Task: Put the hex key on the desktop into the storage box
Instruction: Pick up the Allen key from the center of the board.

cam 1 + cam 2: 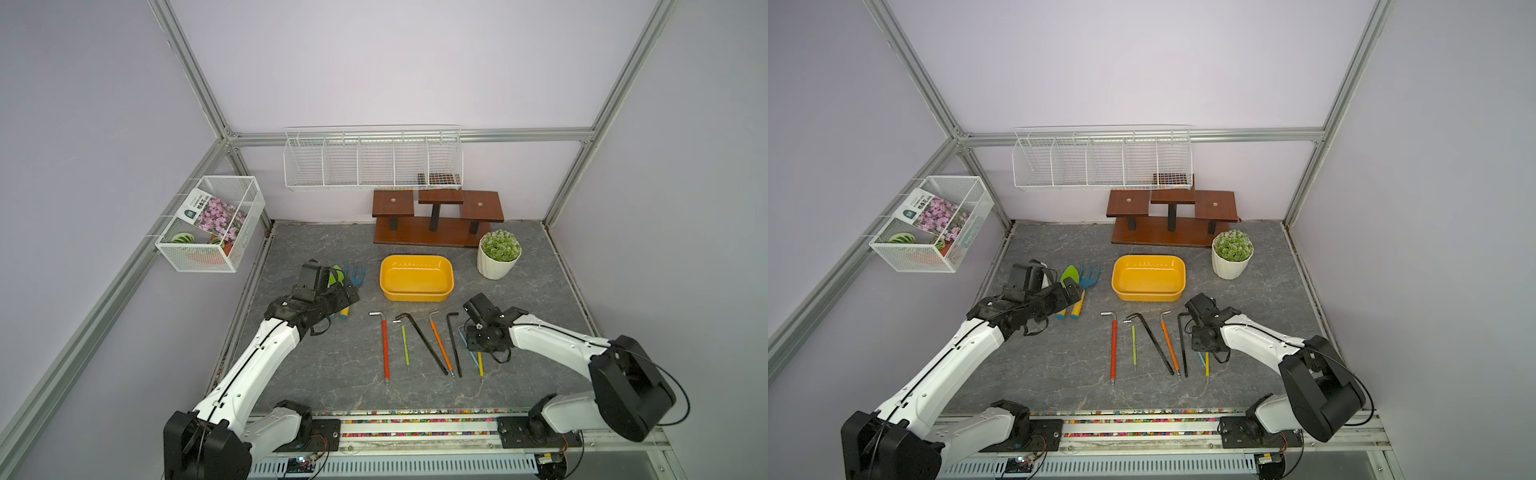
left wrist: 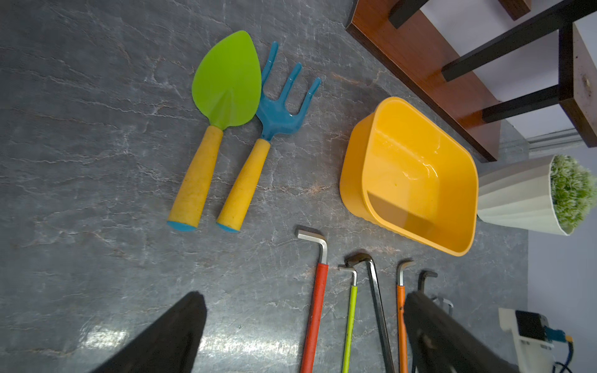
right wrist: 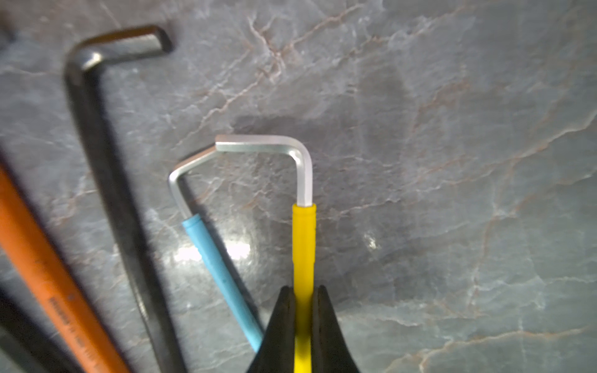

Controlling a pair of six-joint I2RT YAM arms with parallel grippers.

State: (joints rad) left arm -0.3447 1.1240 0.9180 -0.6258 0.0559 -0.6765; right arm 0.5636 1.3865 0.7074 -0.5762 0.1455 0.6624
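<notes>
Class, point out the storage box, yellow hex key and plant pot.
storage box (image 1: 415, 296): in a top view, front wall.
yellow hex key (image 3: 303, 245): right wrist view, yellow sleeve.
plant pot (image 1: 494, 266): in a top view, white side.

obstacle: blue hex key (image 3: 223, 281) tip touching yellow hex key (image 3: 303, 245) | free: storage box (image 1: 415, 296) open-topped

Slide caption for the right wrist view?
Right hand shut on the yellow hex key; blue hex key beside it.

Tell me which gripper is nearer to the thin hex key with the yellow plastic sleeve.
Right. The right gripper is shut on the yellow-sleeved hex key; the left gripper hangs open well away, by the green plastic trowel.
</notes>
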